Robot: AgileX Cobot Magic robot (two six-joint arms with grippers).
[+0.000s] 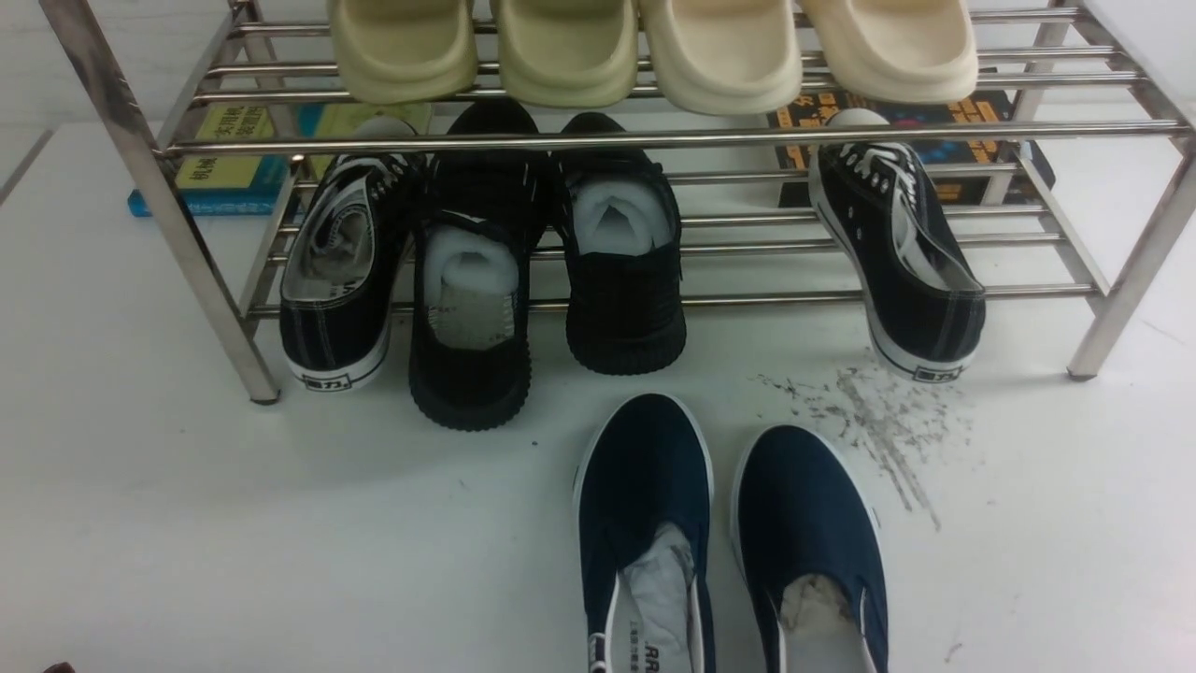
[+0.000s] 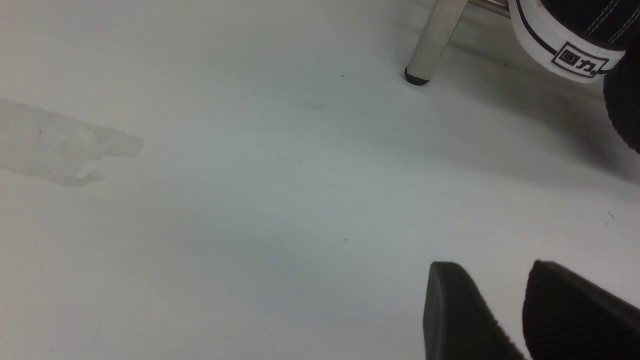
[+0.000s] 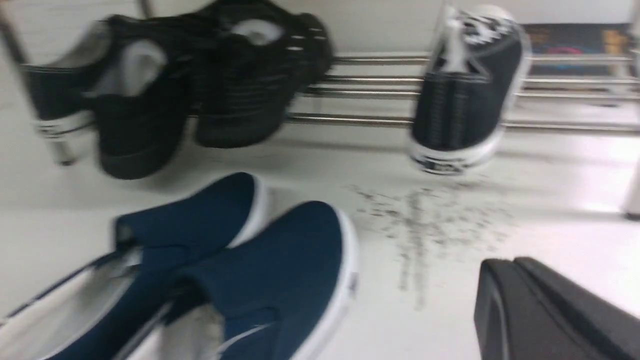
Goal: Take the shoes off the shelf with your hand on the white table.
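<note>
The two navy slip-on shoes [image 1: 645, 505] [image 1: 813, 523] lie side by side on the white table [image 1: 234, 542], in front of the steel shelf [image 1: 598, 140], toes towards it, crumpled paper inside. They also show in the right wrist view [image 3: 200, 225] [image 3: 285, 260], which is blurred. My right gripper [image 3: 502, 265] is shut and empty, beside the shoes and apart from them, over the table near the grey scuff streaks [image 3: 425, 225]. My left gripper [image 2: 495, 267] is open and empty, low over bare table near the shelf's leg [image 2: 435, 40]. Neither gripper shows in the front view.
On the lower tier, heels hanging out: black lace-up sneakers at the left [image 1: 341, 271] and right [image 1: 902, 252], and two all-black shoes [image 1: 476, 290] [image 1: 621, 252] between them. Several cream slippers [image 1: 561, 47] sit on the top tier. Books [image 1: 224, 159] [image 1: 934, 131] lie behind the shelf.
</note>
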